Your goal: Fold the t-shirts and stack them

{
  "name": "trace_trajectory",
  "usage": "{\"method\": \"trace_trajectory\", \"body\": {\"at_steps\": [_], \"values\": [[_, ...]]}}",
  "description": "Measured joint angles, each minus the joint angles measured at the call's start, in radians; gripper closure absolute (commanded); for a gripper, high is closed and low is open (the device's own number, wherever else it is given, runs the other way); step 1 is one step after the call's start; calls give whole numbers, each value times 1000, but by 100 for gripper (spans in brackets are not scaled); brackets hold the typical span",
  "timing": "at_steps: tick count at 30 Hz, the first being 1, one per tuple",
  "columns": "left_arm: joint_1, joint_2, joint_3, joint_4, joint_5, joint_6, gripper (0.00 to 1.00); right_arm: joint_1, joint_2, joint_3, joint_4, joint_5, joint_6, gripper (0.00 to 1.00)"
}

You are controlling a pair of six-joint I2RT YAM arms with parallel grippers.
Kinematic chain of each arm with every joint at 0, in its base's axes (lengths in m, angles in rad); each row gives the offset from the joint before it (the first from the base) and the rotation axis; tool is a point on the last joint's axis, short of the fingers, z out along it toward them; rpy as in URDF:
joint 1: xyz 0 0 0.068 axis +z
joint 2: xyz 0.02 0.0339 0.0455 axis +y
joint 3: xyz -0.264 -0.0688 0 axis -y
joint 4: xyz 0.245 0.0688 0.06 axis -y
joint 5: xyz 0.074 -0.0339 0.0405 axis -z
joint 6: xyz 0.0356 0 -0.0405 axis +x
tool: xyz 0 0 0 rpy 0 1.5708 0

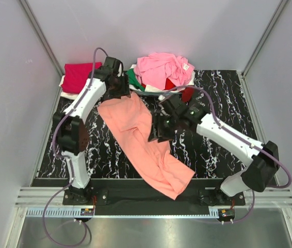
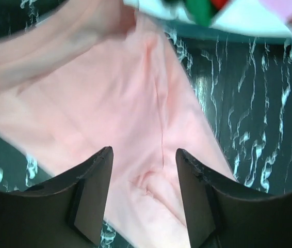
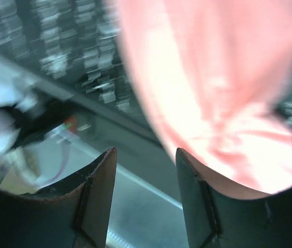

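While hovering well above the far end of the salmon-orange t-shirt (image 1: 135, 129), gapes wide and grips nothing: so much for the left gripper (image 2: 144, 199), with only creased salmon cloth seen between its dark fingers (image 2: 92, 196). Likewise parted wide and clamped on nothing, the right gripper (image 3: 146, 199); blurred view, salmon cloth up past its right-hand finger, grey metal rail (image 3: 135, 186) in the gap. Seen from above, placed at the shirt's far tip for the left, and above the shirt's right edge about halfway along for the right; neither touching the cloth there. Spread out long and rumpled, that shirt, running diagonally across the black white-veined mat (image 1: 223, 103), near end draped over the mat's front edge onto the black base plate (image 1: 125, 187). Beyond, at the mat's far edge, a loose heap: light pink t-shirt (image 1: 164, 67) on top, green t-shirt (image 1: 133, 78) and red t-shirt (image 1: 173, 82) poking out below, white cloth (image 2: 244, 20) beneath. Off at the far left corner, crimson-magenta t-shirt (image 1: 79, 76), folded flat.
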Motion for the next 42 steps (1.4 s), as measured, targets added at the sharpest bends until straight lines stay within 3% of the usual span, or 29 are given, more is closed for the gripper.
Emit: {"method": "trace_trajectory", "body": {"at_steps": [2,6,15,25,33,35,38,39,42], "values": [[0,-164,-207,55,12,-7,43,-50,16,-37,-38,72,-30,44],[0,-286,-439,113,30,-31,44,-80,75,-96,-101,153,-74,44],[-18,-10,-503,261,98,-132,47,-79,115,-125,-111,189,-99,43],[39,277,-50,54,28,-35,46,-84,115,-117,-123,200,-121,43],[109,583,522,-178,-23,71,43,-97,138,-52,-120,178,-154,42],[127,576,507,-178,-25,80,43,-98,138,-52,-117,172,-164,42],[151,476,332,-138,-32,87,41,-105,138,-77,-90,166,-172,42],[154,416,241,-120,-40,87,30,-112,138,-98,-73,163,-174,42],[159,216,-22,-102,-61,90,19,-138,138,-172,-40,148,-176,42]]}}
